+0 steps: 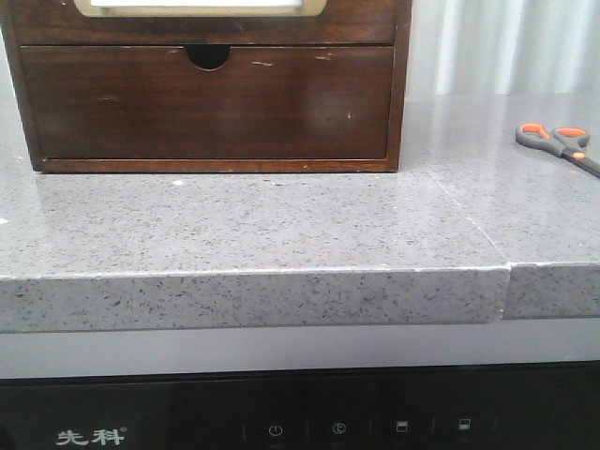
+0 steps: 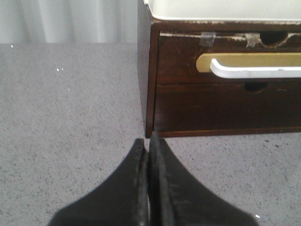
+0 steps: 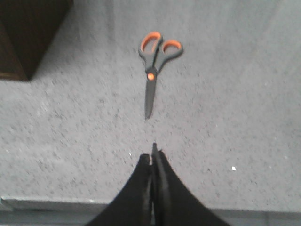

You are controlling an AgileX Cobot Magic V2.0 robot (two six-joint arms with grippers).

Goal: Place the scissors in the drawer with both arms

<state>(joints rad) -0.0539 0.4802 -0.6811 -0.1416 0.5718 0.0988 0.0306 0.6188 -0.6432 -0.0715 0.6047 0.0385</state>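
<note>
The scissors (image 1: 560, 145) lie flat on the grey counter at the far right; in the right wrist view the scissors (image 3: 153, 68) lie with the blade tip pointing toward my right gripper (image 3: 153, 153), which is shut and empty, a short way off. The drawer (image 2: 244, 66), dark brown with a beige-rimmed white panel, is closed in the wooden cabinet; only its lower edge (image 1: 202, 7) shows in the front view. My left gripper (image 2: 146, 141) is shut and empty, just in front of the cabinet's front left corner. Neither gripper shows in the front view.
Below the panelled drawer sits a plain drawer front with a half-round notch (image 1: 207, 56). The cabinet (image 1: 206, 164) stands at the back left of the speckled counter (image 1: 281, 225). The counter's front edge (image 1: 253, 300) has a seam at the right. A cabinet corner (image 3: 23, 42) shows left of the scissors.
</note>
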